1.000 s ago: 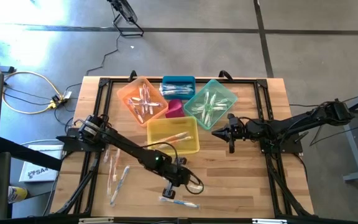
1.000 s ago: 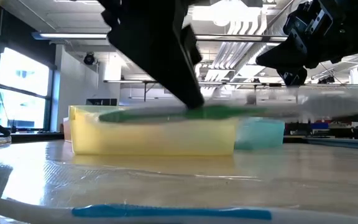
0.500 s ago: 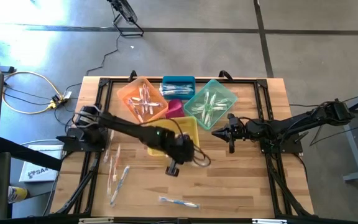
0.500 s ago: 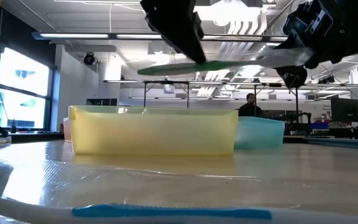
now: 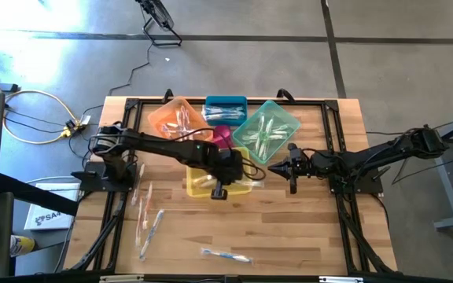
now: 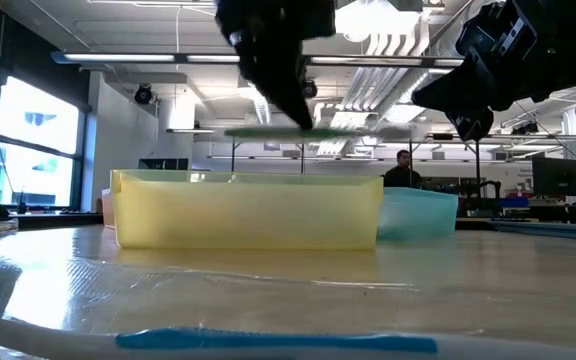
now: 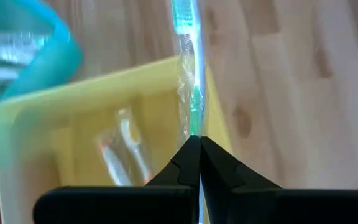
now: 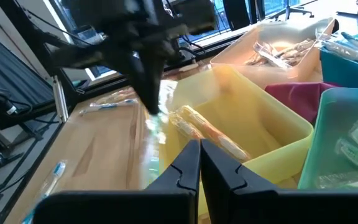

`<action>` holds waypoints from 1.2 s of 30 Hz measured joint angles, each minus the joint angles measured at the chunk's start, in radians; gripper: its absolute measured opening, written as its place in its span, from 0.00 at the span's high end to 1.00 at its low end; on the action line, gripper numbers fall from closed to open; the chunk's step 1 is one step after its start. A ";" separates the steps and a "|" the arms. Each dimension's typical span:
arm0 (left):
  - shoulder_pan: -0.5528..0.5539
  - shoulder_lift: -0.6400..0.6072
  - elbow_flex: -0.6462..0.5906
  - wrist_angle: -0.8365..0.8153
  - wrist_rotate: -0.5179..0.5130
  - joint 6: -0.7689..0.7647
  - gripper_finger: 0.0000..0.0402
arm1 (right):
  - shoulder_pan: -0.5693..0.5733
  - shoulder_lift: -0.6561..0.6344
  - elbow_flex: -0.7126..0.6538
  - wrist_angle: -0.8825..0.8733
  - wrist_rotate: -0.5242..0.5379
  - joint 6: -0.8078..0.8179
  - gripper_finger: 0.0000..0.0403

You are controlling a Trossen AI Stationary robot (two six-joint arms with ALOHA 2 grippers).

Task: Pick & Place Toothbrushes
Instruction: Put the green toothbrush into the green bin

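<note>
My left gripper (image 5: 238, 174) is shut on a green toothbrush (image 7: 188, 68) in a clear wrapper and holds it above the right-hand wall of the yellow bin (image 5: 199, 185). An orange-accented toothbrush (image 7: 120, 152) lies on that bin's floor. Wrapped toothbrushes also fill the orange bin (image 5: 181, 122) and the teal bin (image 5: 267, 130). Loose ones lie on the wood at the near left (image 5: 149, 224) and near the front edge (image 5: 226, 255). My right gripper (image 5: 278, 167) waits shut beside the teal bin, holding nothing. My left gripper pinches the wrapped green toothbrush between its two fingertips, partway along the handle (image 7: 194, 127). The fingers slant down from the table's left and lie across the brush. It hangs level (image 6: 313, 130), clear of the yellow bin, and sticks out on both sides of the fingers.
A blue bin (image 5: 226, 108) and a magenta bin (image 5: 221, 137) stand between the orange and teal bins at the back. A black frame (image 5: 329, 110) borders the wooden table. Bare wood lies to the near right (image 5: 305, 236).
My left gripper, still shut on the green toothbrush, has risen and swung from near the front edge toward the far side, ending over the yellow bin. The brush has stayed level, lifted from beside the bin wall to above its rim.
</note>
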 joint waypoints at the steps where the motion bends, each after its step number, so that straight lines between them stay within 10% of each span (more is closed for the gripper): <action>1: 0.007 0.000 -0.021 0.010 0.000 -0.001 1.00 | 0.000 0.000 0.000 0.000 -0.001 0.003 0.99; 21: 0.053 -0.279 -0.248 0.106 -0.025 0.018 1.00 | 0.042 0.000 0.000 0.013 0.049 0.011 0.99; 36: 0.203 -0.561 -0.719 0.760 0.086 -0.013 1.00 | 0.044 0.004 -0.001 0.105 0.113 0.009 0.99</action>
